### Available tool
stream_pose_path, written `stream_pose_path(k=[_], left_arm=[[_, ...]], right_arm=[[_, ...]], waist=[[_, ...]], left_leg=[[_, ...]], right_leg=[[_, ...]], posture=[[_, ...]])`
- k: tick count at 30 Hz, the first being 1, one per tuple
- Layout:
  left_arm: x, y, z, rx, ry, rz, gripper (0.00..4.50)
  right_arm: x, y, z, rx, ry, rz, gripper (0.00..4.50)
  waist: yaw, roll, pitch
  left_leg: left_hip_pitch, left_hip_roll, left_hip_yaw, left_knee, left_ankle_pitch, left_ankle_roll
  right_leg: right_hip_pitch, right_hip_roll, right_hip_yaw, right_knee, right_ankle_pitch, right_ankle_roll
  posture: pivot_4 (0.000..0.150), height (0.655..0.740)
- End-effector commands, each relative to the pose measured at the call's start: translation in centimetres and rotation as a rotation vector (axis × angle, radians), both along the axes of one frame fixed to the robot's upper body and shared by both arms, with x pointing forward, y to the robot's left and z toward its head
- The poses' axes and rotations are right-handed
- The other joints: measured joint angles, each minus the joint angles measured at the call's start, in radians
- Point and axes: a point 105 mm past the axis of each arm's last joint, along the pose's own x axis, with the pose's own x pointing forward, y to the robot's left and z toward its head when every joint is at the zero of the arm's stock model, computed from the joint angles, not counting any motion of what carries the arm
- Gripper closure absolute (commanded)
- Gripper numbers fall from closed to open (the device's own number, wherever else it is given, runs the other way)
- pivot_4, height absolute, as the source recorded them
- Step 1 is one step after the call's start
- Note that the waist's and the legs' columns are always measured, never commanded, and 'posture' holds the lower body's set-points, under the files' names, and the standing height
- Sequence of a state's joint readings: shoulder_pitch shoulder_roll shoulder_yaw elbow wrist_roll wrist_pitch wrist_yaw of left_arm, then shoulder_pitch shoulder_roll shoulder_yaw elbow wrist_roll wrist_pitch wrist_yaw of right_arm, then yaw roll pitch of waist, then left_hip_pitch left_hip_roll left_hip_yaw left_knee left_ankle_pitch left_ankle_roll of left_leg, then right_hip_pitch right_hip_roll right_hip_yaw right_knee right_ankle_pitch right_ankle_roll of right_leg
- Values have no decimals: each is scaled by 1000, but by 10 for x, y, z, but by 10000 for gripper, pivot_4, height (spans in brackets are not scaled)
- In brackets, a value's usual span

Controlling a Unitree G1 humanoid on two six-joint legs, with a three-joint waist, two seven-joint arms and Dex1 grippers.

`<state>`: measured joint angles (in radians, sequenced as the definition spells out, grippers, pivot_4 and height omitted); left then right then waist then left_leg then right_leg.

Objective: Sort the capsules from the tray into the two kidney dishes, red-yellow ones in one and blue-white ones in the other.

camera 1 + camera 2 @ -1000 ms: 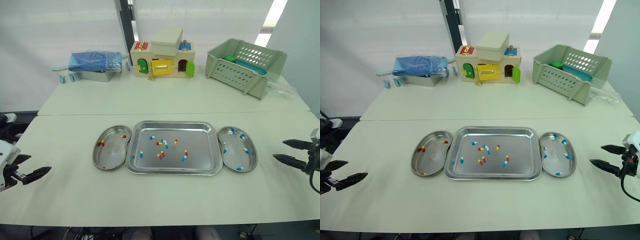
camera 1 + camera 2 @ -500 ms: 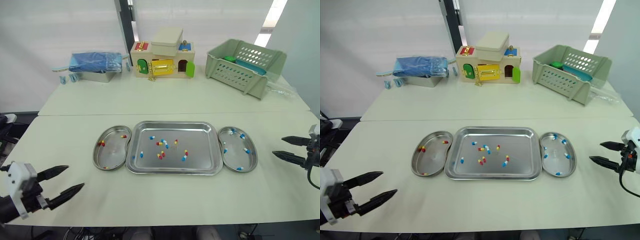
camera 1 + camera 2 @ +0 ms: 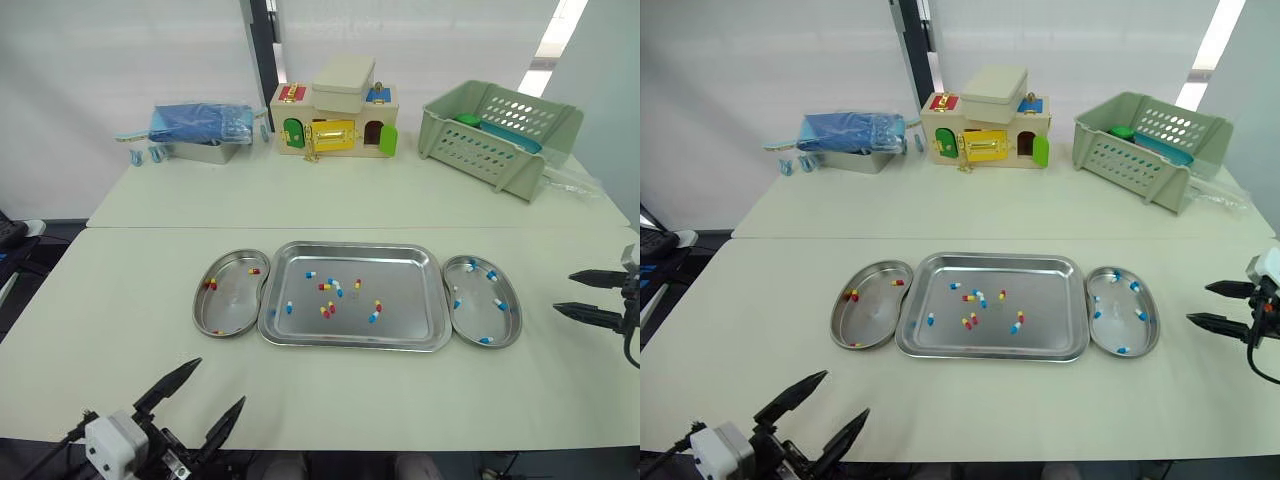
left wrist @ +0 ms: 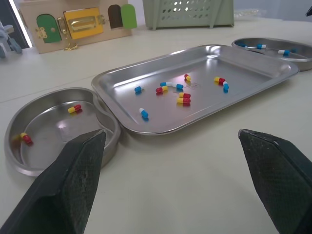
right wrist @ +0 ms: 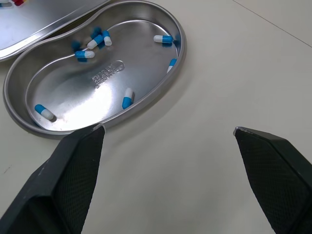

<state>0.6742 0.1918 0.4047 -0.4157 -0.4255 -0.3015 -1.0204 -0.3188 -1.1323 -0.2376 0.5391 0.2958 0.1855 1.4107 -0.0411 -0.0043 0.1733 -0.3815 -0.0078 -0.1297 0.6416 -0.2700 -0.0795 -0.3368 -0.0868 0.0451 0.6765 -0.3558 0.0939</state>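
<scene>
A steel tray (image 3: 405, 300) lies mid-table with several red-yellow and blue-white capsules (image 3: 330, 292) scattered in it. The left kidney dish (image 3: 229, 310) touches its left side and holds red-yellow capsules (image 3: 211, 285). The right kidney dish (image 3: 478, 322) holds blue-white capsules (image 3: 497, 304). My left gripper (image 3: 218, 384) hangs open and empty over the table's front edge, short of the left dish (image 4: 56, 134) and the tray (image 4: 253, 73). My right gripper (image 3: 565, 292) is open and empty, a little to the right of the right dish (image 5: 97, 92).
At the back of the table stand a wooden toy house (image 3: 335, 120), a green plastic basket (image 3: 495, 135) and a tin with a blue bundle (image 3: 200, 130). Bare tabletop runs in front of the tray and around both dishes.
My left gripper has swung from the table's far left edge to the front edge, below the left dish, still open. The right gripper has barely moved. The camera shifted slightly.
</scene>
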Motion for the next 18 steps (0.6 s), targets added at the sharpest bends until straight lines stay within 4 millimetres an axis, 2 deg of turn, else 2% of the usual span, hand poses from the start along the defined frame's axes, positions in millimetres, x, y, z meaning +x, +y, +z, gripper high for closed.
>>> stream_pose_path(k=[1, 5, 10, 13, 15, 16, 18], left_arm=[[-1, -2, 1, -10, -32, 31, 0], [-1, -2, 0, -18, -39, 48, 0], [2, -5, -1, -31, -36, 44, 0], [4, -7, 0, -36, -38, 48, 0], [5, -8, -1, -38, -45, 58, 0], [5, -9, -1, -40, -47, 61, 0], [5, -11, -1, -51, -47, 64, 0]], right_arm=[[-5, 4, 30, -49, -28, 61, 353], [-5, 30, 57, 21, -38, 147, 353], [-1, 95, 84, 131, -80, 329, 353], [4, 151, 89, 185, -129, 440, 353], [0, 211, 79, 214, -117, 562, 353], [0, 232, 74, 217, -107, 594, 353], [3, 260, 69, 244, -80, 606, 353]], waist=[[-1, 1, 0], [-8, 1, 0], [-10, 2, 0], [-11, 1, 1], [-1, -1, 2], [-11, -1, 2], [-15, -1, 2]], left_leg=[[0, 0, 0, 0, 0, 0], [0, 0, 1, 0, 0, 0], [0, 0, 0, 0, 0, 0], [0, 0, -1, -1, 0, 0], [-2, 0, -1, 0, 0, 0], [-2, 0, -1, 0, 0, 0], [-2, 2, -2, -1, 0, 0]], right_leg=[[0, 0, 0, 0, 0, 0], [0, 0, 1, 0, 0, 0], [0, 0, 0, 0, 0, 0], [0, 1, 0, 0, 0, 0], [-1, 1, -1, -2, 0, 0], [-1, 0, -1, -3, 1, 1], [-3, 2, -1, 0, 0, 1]], posture=[[1500, 7400], [1500, 7400], [1500, 7400], [1500, 7400], [1500, 7400], [1500, 7400], [1500, 7400]])
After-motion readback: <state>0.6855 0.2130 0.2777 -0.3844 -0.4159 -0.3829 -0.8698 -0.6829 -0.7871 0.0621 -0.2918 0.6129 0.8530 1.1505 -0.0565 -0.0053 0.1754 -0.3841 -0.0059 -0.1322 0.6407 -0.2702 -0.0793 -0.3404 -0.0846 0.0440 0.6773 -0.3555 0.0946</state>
